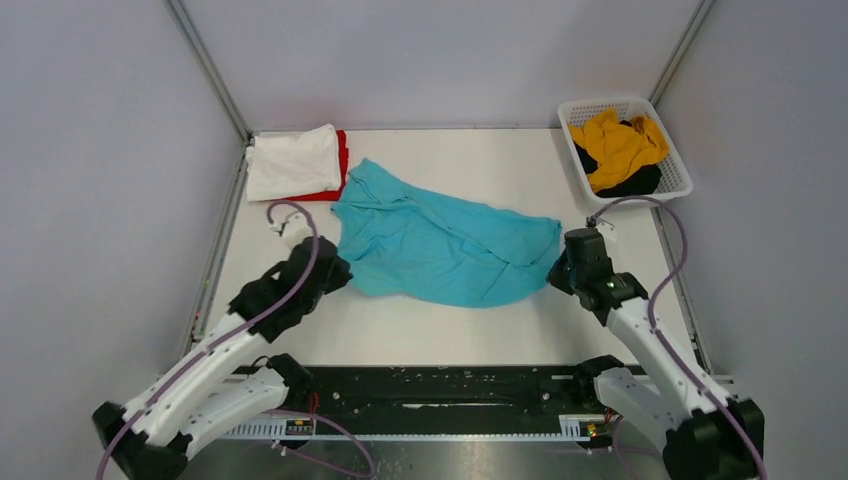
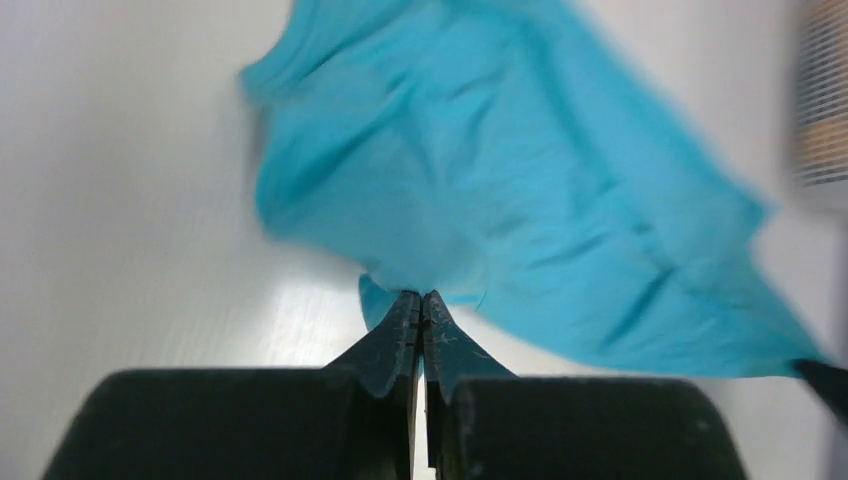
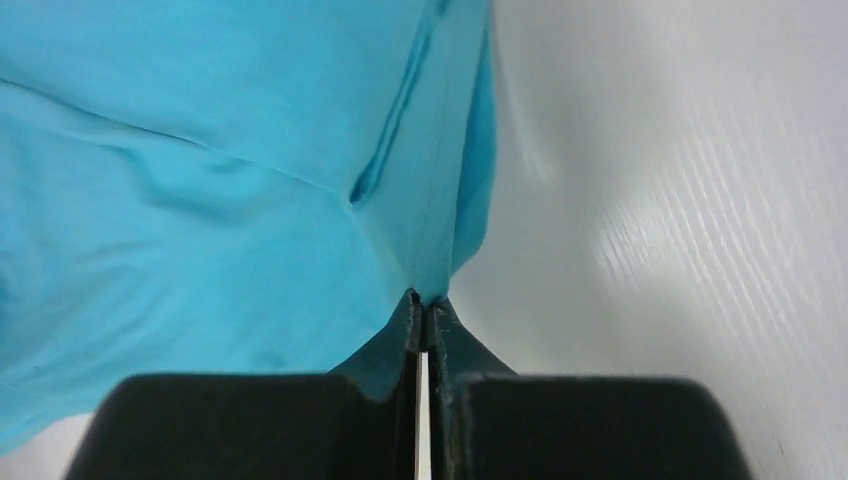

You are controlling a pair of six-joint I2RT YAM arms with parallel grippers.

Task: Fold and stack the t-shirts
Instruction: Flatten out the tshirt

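A turquoise t-shirt (image 1: 440, 245) lies crumpled across the middle of the table. My left gripper (image 1: 340, 268) is shut on its left edge; in the left wrist view the cloth (image 2: 520, 180) bunches at the closed gripper tips (image 2: 421, 297). At the shirt's right corner my right gripper (image 1: 555, 268) is shut on the cloth, and the right wrist view shows a hem (image 3: 250, 200) pinched at the gripper tips (image 3: 422, 300). A folded white t-shirt (image 1: 295, 162) rests on a red one (image 1: 341, 160) at the back left.
A white lattice basket (image 1: 672, 160) at the back right holds a mustard-yellow shirt (image 1: 620, 145) and a black one (image 1: 635, 183). Grey walls and metal posts close in the table on three sides. A black rail (image 1: 440, 385) runs along the near edge.
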